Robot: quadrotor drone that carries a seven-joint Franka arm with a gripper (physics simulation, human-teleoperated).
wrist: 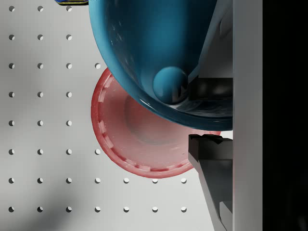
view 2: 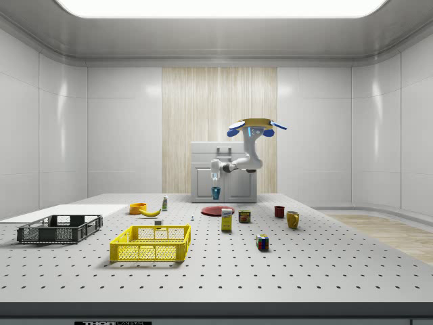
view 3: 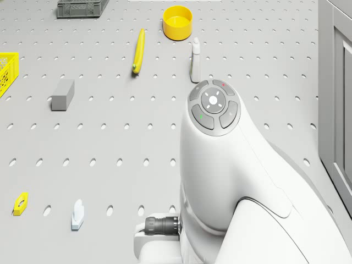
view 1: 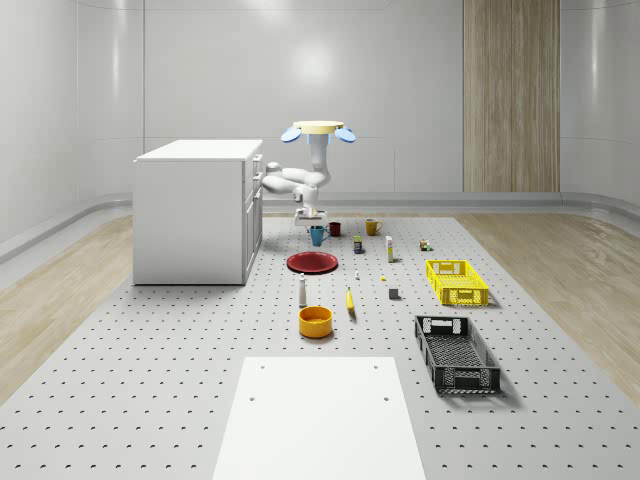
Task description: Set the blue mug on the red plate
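**Blue mug carried above the red plate, before set-down**

My drone (view 1: pixel 318 129) hovers in the air beside the white cabinet (view 1: pixel 195 210), with my arm (view 2: pixel 240 162) folded down and toward it. My gripper (view 2: pixel 215 180) points downward, and its fingers (wrist: pixel 211 149) are closed on the rim of the blue mug (wrist: pixel 159 53), which hangs directly beneath it, clear of the table (view 1: pixel 180 370). In the wrist view the red plate (wrist: pixel 139 139) lies below the mug and somewhat off to one side of it; the mug's round body covers part of the plate's edge, so the mug is not centred over the plate.

Judged risks: if I lower from this offset, the mug base may land on the plate's raised rim and tip or slide off. The grip holds only the rim, so any sway of my drone could swing or loosen the mug. Releasing while high would drop it and could knock the plate aside.
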